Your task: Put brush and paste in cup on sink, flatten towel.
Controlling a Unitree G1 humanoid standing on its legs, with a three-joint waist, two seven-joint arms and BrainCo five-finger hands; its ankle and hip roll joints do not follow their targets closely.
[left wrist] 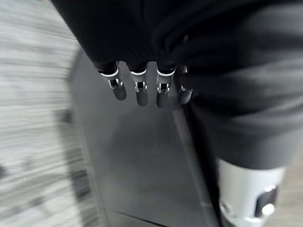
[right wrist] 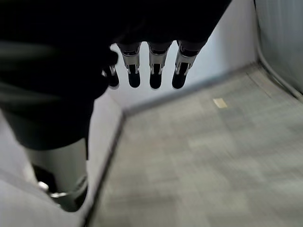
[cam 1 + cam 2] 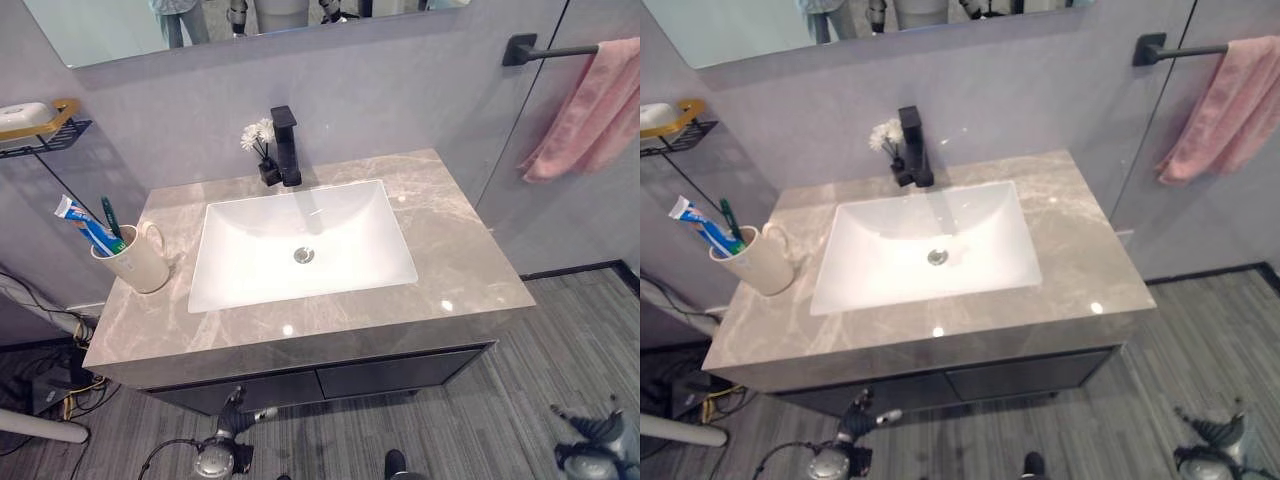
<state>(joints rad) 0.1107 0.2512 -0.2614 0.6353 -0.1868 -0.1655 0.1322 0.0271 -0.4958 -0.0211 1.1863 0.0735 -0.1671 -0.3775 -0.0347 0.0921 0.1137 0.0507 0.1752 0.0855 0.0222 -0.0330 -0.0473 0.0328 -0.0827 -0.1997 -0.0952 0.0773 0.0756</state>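
Toothbrush [image 3: 110, 216] and toothpaste tube [image 3: 84, 224] stand together in the beige cup [image 3: 138, 262], leaning toward the wall. The brush is green-handled; the tube is blue, white and red, and its print is too small to read. The cup, with a handle on its sink-facing side, sits on the left part of the grey marble countertop [image 3: 460, 262], just beside the white basin [image 3: 300, 246].

Up on the right, the pink towel [image 3: 588, 110] hangs bunched and creased over the black wall rail [image 3: 552, 49], gathered into folds and not spread flat.

At the back of the basin stands a black faucet [image 3: 285, 145], with a small black vase of white flowers [image 3: 260, 137] touching its left side. A black wire shelf [image 3: 40, 134] on the left wall carries a wooden dish with a white soap bar [image 3: 24, 115]. A mirror [image 3: 200, 20] runs above the counter, and dark cabinet drawers [image 3: 330, 382] sit under it, over a grey striped floor [image 3: 560, 340].

Both hands hang low in front of the cabinet, holding nothing: the left hand [image 1: 142, 87] has its fingers straight and relaxed beside the dark cabinet front, and the right hand [image 2: 151, 71] likewise has straight, loose fingers above the floor.
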